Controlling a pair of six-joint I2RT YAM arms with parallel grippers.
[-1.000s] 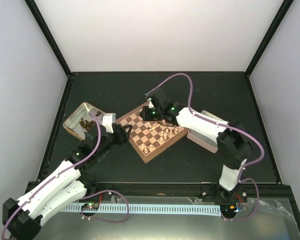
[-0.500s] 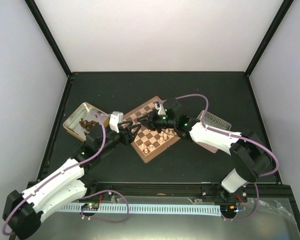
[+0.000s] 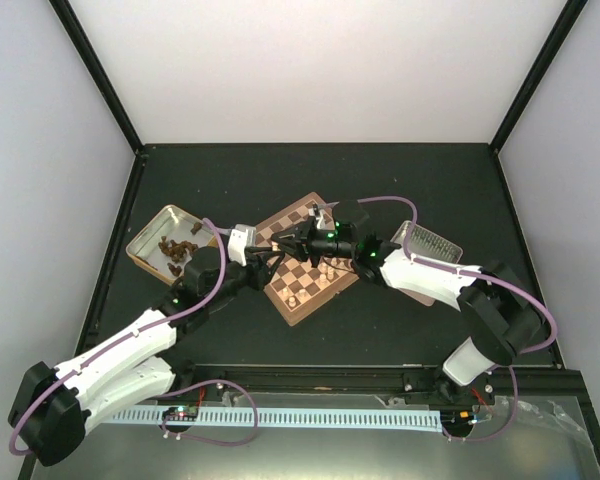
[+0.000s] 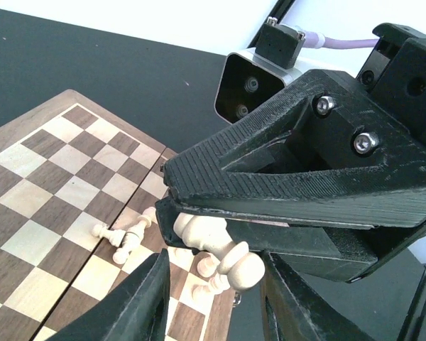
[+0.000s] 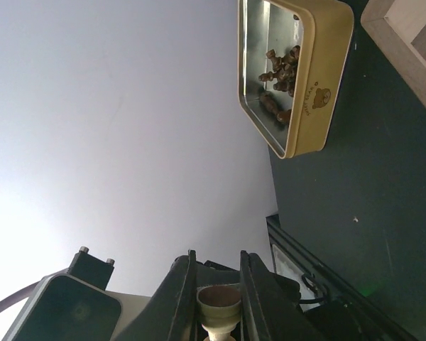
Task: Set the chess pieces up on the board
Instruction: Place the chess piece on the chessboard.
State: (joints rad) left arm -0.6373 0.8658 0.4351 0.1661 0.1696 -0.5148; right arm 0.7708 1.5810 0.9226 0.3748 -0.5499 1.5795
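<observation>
The board [image 3: 298, 283] lies tilted in the middle of the table; it also shows in the left wrist view [image 4: 50, 192]. A few cream chess pieces [image 3: 332, 267] are on it, some lying on their sides [image 4: 122, 239]. My right gripper [image 3: 293, 243] is shut on a cream chess piece [image 4: 214, 245], held sideways above the board; its round base shows between the fingers [image 5: 219, 304]. My left gripper [image 4: 214, 268] is open, its fingers [image 4: 138, 302] on either side of that piece without touching it. The two grippers meet over the board's left part [image 3: 272, 257].
An open tin [image 3: 152, 250] with dark brown pieces stands left of the board, also in the right wrist view [image 5: 305, 78]. A second tin [image 3: 428, 243] stands at the right, partly under my right arm. The enclosure's walls stand close on all sides.
My right gripper has swung from the board's far corner toward the left with the piece. My left gripper has moved right from the tin to meet it.
</observation>
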